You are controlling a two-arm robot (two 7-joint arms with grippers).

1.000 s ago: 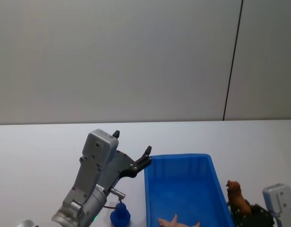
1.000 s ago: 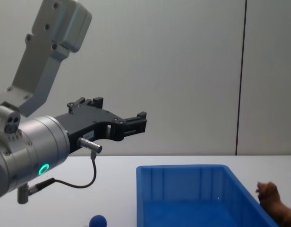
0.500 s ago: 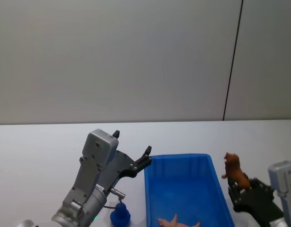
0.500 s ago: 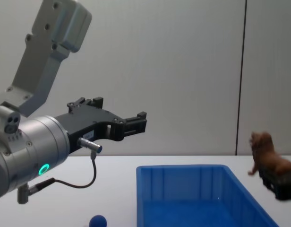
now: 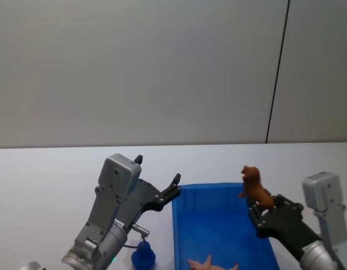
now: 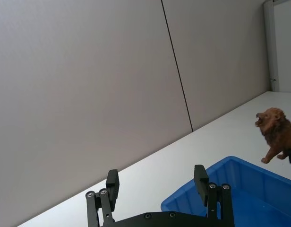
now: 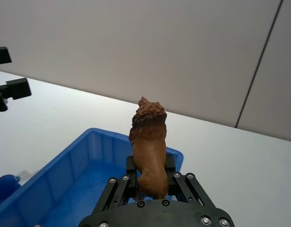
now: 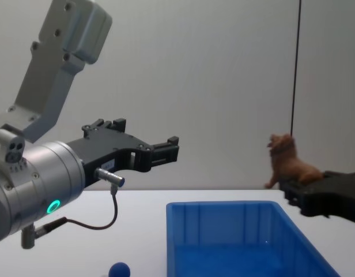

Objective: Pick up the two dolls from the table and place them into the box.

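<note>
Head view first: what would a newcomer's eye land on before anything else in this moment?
The brown lion toy stands out, clamped by the right gripper in the air above the right side of the bright blue box. Next comes the left gripper, open and held up to the left of the box, with the small blue toy on the white table beneath that arm.

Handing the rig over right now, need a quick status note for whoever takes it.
Right tool: shut on the brown lion toy, held in the air above the right rim of the blue box.
Left tool: open, empty, raised to the left of the box.
Blue toy: on the table, left of the box.
Done: lion picked up.
Left: drop it in the box.
</note>
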